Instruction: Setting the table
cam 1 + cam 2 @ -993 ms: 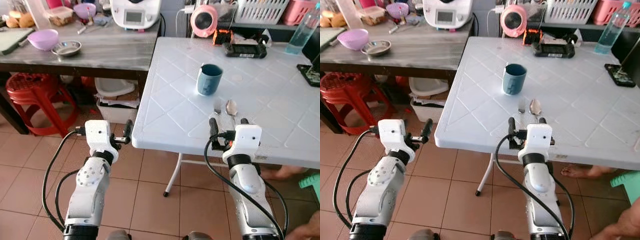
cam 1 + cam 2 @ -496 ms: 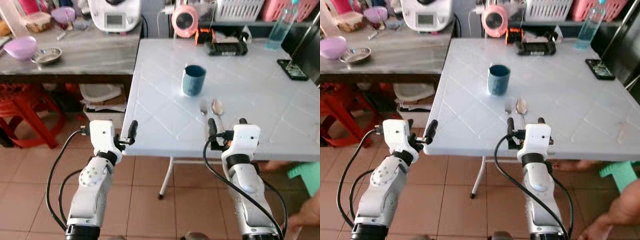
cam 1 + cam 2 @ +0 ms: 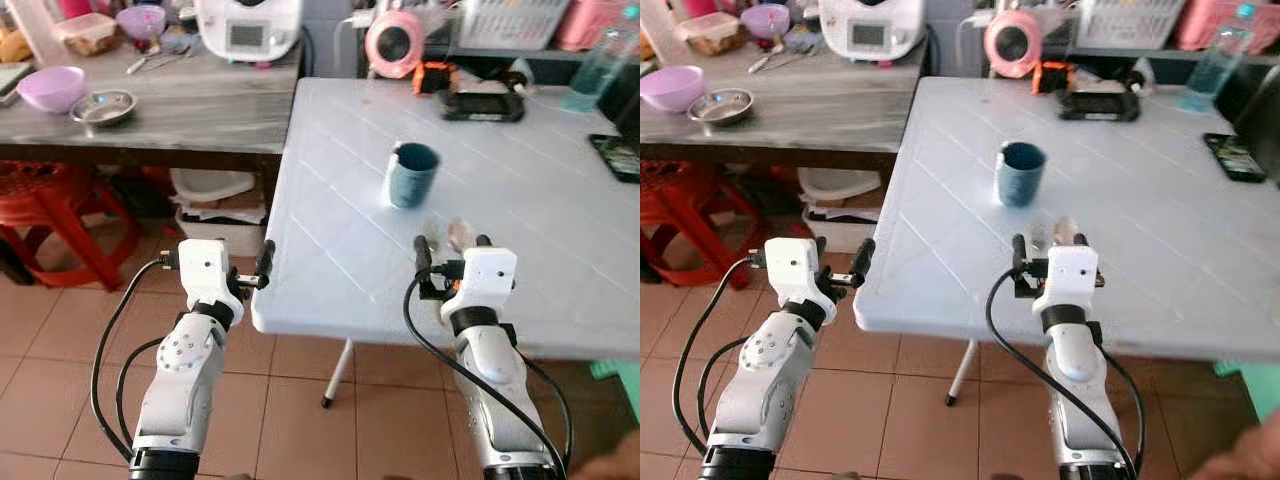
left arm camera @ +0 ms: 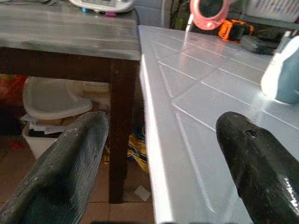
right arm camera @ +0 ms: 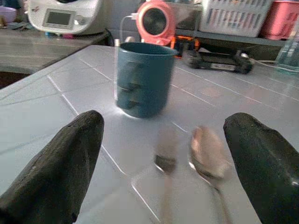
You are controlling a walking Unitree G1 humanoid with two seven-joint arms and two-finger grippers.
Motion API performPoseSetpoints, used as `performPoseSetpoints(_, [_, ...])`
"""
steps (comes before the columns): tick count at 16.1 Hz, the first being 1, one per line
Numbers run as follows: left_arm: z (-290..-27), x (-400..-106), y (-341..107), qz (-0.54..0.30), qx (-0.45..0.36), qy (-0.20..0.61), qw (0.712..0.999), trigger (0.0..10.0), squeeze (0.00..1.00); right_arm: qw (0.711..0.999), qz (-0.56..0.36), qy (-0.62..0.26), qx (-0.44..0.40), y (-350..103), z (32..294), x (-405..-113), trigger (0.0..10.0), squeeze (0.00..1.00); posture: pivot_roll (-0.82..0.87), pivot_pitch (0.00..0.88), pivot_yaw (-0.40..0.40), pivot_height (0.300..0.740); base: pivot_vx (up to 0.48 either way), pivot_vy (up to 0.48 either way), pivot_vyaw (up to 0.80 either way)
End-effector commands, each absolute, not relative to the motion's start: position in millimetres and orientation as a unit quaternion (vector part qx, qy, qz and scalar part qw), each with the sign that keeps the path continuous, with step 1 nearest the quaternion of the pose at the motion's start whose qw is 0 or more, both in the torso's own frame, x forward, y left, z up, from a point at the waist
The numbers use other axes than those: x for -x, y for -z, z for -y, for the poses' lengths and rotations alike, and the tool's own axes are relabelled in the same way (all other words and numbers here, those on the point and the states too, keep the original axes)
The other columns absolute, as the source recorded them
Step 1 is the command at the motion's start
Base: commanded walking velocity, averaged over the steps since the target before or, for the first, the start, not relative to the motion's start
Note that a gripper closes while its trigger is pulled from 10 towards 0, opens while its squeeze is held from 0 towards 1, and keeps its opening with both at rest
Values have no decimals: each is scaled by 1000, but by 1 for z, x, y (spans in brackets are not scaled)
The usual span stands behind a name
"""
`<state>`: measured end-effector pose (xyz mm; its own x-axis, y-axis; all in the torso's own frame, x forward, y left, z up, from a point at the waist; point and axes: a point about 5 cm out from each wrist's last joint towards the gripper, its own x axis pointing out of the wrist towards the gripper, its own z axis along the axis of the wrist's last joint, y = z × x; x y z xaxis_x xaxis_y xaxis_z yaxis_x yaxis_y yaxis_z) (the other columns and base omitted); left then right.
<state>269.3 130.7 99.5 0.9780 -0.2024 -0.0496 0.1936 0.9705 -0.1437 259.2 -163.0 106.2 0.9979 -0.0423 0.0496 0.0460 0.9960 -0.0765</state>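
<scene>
While the left gripper (image 3: 262, 262) idles spread at the table's (image 3: 330, 250) corner, the right gripper (image 3: 452, 244) hovers spread and empty, nearer the spoon (image 5: 208, 154) and, seemingly, fork (image 5: 164, 161) pointing toward the cup (image 3: 411, 173) beyond.

white plastic table (image 3: 520, 290), few bits on it
blue mug (image 3: 412, 174) mid-table, spoon (image 5: 207, 152) and fork (image 5: 164, 161) toward the near edge.

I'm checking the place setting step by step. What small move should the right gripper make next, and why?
Probably ease the open right gripper back from the table. The fork and spoon lie side by side on it between the fingers, near the blue cup, and nothing is held.
</scene>
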Motion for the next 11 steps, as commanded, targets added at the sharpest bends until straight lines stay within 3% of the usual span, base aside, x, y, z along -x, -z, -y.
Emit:
performPoseSetpoints(1, [-132,-270,-102,-27,71,97,992,10000,0,999,20,23,36,-106,163,-261,10000,0,-17,0,28,740,0,0,0])
performPoseSetpoints(6, [-134,-268,-99,-39,66,103,992,10000,0,999,13,24,37,-104,163,-260,10000,0,-15,0,27,740,0,0,0])
performPoseSetpoints(9, [-134,-266,-97,-45,64,109,991,10000,0,999,9,26,33,-103,163,-259,10000,0,-15,0,27,740,0,0,-800])
performPoseSetpoints(11, [-132,-265,-98,-41,67,115,990,10000,0,999,6,30,29,-102,164,-259,10000,0,-15,0,28,740,0,0,0])
